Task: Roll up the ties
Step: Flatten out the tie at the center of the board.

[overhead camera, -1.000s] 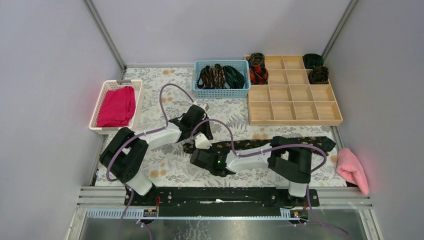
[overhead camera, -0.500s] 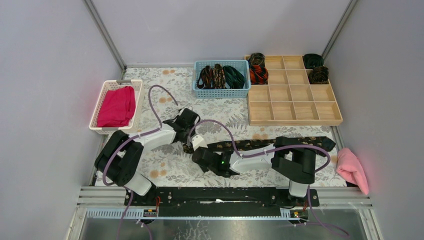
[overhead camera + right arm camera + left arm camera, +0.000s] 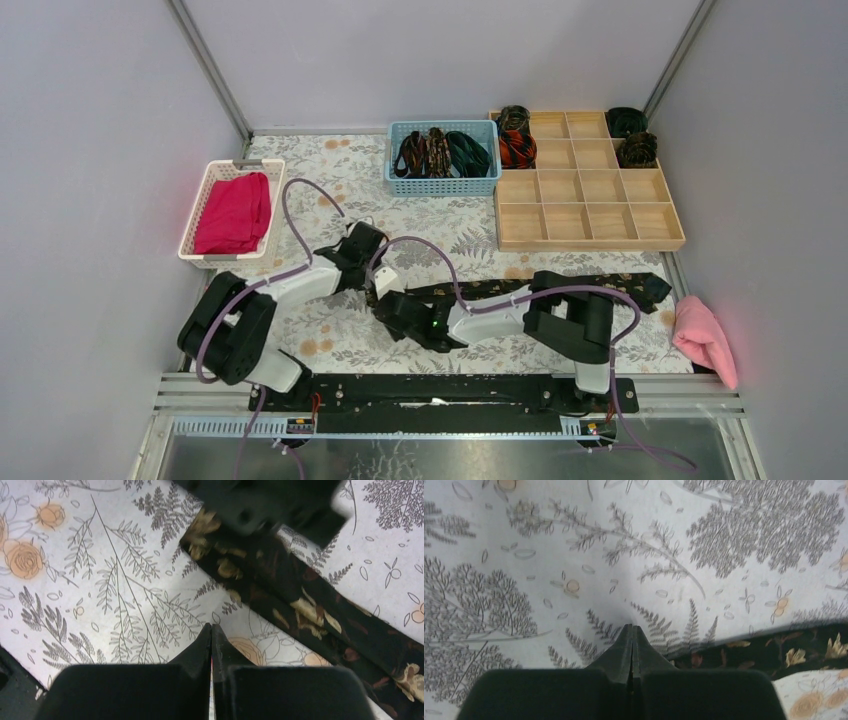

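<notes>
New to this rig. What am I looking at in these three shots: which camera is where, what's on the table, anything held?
Two small robot arms, the left arm and the right arm, are bolted side by side at the near edge. The wide shot comes from a fixed camera above and behind them; the other two come from a camera on each wrist, looking along its own black fingers. A black tie with gold flecks lies flat on the floral cloth. The left gripper and the right gripper sit by one end of it, both shut with nothing between the fingers, so nothing is held. Elsewhere: a blue basket of loose ties, a wooden tray with four rolled ties, a white basket holding a magenta cloth, and a pink towel at the right edge.
</notes>
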`<move>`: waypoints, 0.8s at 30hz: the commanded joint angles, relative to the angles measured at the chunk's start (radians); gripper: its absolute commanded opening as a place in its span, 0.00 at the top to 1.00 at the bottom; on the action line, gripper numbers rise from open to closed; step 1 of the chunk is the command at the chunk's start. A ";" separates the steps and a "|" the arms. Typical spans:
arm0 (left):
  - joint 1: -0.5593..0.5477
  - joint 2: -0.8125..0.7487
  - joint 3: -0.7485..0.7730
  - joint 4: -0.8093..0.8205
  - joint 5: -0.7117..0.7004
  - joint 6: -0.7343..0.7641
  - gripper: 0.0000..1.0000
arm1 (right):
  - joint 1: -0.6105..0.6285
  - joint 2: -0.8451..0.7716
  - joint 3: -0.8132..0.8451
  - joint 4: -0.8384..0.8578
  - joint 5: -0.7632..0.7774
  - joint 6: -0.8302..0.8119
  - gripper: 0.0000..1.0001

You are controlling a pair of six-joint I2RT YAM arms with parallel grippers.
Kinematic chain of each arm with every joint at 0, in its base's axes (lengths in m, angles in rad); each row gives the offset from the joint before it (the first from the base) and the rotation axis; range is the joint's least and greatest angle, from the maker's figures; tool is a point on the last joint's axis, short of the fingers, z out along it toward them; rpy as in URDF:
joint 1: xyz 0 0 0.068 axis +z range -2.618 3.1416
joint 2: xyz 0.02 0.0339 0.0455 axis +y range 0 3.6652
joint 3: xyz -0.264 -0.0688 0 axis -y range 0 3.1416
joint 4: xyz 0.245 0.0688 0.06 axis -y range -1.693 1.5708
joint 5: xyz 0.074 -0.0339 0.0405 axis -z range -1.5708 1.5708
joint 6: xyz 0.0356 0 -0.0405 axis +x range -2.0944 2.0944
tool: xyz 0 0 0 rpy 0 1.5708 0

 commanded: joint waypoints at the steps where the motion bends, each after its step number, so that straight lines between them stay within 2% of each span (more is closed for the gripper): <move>1: 0.002 -0.080 -0.087 -0.029 0.050 -0.003 1.00 | -0.023 0.054 0.026 0.040 0.056 0.005 1.00; 8: -0.003 -0.142 -0.153 -0.024 0.094 -0.016 1.00 | -0.030 0.123 0.069 0.063 0.111 0.001 1.00; 16: -0.003 -0.094 -0.132 0.004 0.105 -0.005 1.00 | -0.030 0.200 0.106 0.098 0.165 -0.007 1.00; 24: -0.003 -0.047 -0.053 -0.017 -0.022 0.010 0.99 | -0.023 0.128 0.069 0.038 0.165 -0.025 1.00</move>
